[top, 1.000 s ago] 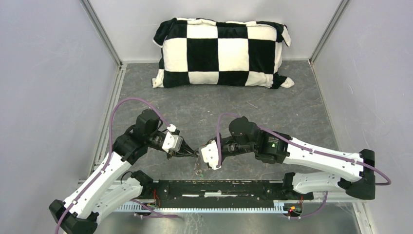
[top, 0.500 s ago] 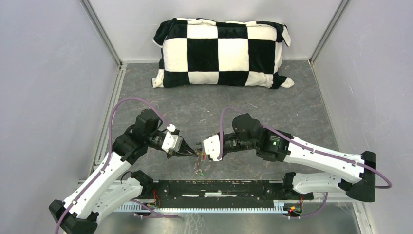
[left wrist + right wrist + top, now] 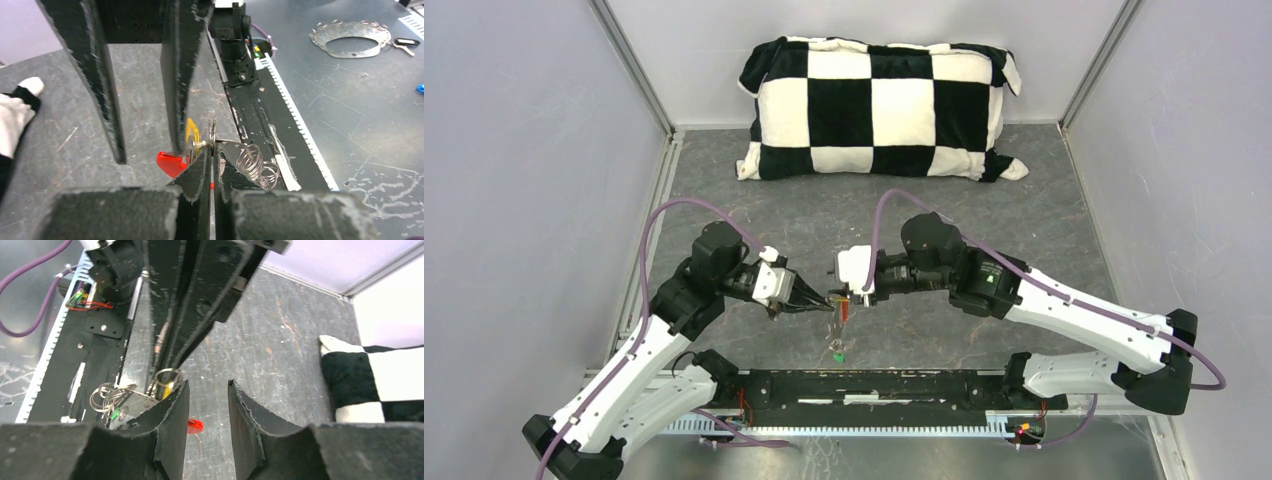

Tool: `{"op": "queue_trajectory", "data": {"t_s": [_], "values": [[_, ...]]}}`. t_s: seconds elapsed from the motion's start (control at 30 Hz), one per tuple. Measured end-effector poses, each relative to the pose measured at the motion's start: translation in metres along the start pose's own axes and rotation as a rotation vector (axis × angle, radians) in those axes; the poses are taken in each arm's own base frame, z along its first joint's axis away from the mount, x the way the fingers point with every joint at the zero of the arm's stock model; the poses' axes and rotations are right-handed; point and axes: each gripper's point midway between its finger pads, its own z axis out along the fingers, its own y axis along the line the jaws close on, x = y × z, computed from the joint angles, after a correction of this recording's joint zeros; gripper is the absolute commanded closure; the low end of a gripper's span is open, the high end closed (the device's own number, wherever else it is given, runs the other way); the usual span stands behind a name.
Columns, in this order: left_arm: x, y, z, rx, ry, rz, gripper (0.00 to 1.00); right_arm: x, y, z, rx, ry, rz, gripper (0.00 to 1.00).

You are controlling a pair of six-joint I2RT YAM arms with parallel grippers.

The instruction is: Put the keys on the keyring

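Observation:
My left gripper (image 3: 212, 156) is shut on the thin silver keyring (image 3: 212, 131) and holds it above the floor. The brass/yellow-headed key (image 3: 191, 138) sits at the ring. The red tag (image 3: 169, 163) and coiled chain links (image 3: 255, 165) hang from it. In the top view the red tag (image 3: 842, 312) and the green-headed key (image 3: 836, 354) dangle below my left gripper (image 3: 827, 301). My right gripper (image 3: 207, 392) is open and empty. Its left finger (image 3: 172, 407) is next to the ring (image 3: 167, 374) and yellow key (image 3: 168, 387), which are outside its gap. The green key (image 3: 115, 413) hangs lower left.
A black-and-white checkered pillow (image 3: 879, 108) lies against the back wall. The black base rail (image 3: 894, 388) runs along the near edge just below the grippers. Grey walls (image 3: 524, 150) close in both sides.
My right gripper has moved away from the near edge and turned toward the left gripper's tips. The left gripper has shifted slightly. The red tag and green key now hang in plain view.

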Motion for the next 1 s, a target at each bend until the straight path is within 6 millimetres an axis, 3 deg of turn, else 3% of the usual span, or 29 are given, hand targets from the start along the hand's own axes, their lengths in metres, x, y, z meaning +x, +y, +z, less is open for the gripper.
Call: {"op": "queue_trajectory", "data": {"t_s": [0.23,0.37,0.57,0.73,1.0], "values": [[-0.020,0.013,-0.002,-0.095,-0.057,0.002,0.98,-0.006,-0.030,-0.017,0.091,0.020,0.040,0.55],[-0.023,0.016,-0.002,-0.124,-0.083,-0.050,0.98,0.002,-0.044,-0.026,0.161,0.056,0.063,0.56],[-0.027,0.018,-0.001,-0.139,-0.109,-0.103,0.98,-0.008,-0.058,-0.047,0.237,0.029,0.068,0.50],[-0.035,0.023,-0.004,-0.178,-0.128,-0.098,0.98,-0.025,-0.048,-0.056,0.185,-0.030,0.063,0.44],[-0.036,0.032,-0.006,-0.238,-0.133,-0.091,0.98,-0.042,-0.020,-0.050,0.018,-0.114,0.095,0.41]]}}
